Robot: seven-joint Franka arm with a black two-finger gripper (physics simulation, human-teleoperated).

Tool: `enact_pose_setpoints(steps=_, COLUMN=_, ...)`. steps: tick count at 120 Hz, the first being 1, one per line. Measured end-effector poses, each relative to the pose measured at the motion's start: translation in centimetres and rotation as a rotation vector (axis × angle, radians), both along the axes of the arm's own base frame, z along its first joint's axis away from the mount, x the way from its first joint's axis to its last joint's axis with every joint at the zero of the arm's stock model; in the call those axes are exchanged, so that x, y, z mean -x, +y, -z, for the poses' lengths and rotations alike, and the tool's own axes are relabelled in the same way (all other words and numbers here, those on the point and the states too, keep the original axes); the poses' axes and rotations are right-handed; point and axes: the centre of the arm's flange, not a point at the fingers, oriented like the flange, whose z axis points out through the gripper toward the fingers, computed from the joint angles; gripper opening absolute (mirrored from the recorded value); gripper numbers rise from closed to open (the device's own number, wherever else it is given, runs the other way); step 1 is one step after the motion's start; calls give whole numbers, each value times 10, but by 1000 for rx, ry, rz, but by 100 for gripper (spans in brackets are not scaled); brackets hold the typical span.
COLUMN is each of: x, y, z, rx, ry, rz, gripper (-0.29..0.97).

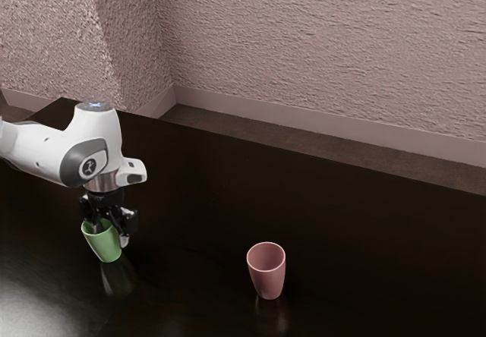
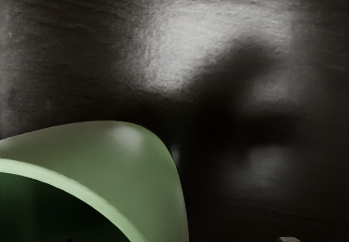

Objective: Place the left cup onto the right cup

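Note:
A green cup (image 1: 104,243) stands on the dark table at the exterior view's left, with my black gripper (image 1: 105,227) open around its rim. The same green cup (image 2: 103,171) appears large and close under my hand in the wrist view, its open mouth facing the camera. A pink cup (image 1: 266,269) stands upright on the table toward the exterior view's right, well apart from the gripper.
The glossy dark table (image 1: 319,223) stretches between the two cups and reflects them. A textured pink wall with a baseboard ledge (image 1: 319,128) runs behind the table's far edge.

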Motion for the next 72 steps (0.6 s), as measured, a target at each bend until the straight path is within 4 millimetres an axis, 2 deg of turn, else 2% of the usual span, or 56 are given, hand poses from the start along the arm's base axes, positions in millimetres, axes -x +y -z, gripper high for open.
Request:
enact_pose_setpoints(steps=14, x=-2, y=-2, z=-1, rx=1, ry=-7, rz=4, gripper=15)
enact_pose_setpoints(steps=28, x=-4, y=-5, z=-3, rx=1, ry=-14, rz=9, gripper=2)
enact_pose_setpoints(steps=45, x=-5, y=-7, z=-4, rx=1, ry=-15, rz=14, gripper=-5)
enact_pose_setpoints(steps=72, x=-5, y=-7, z=-4, rx=-2, ry=-17, rz=13, gripper=-9)
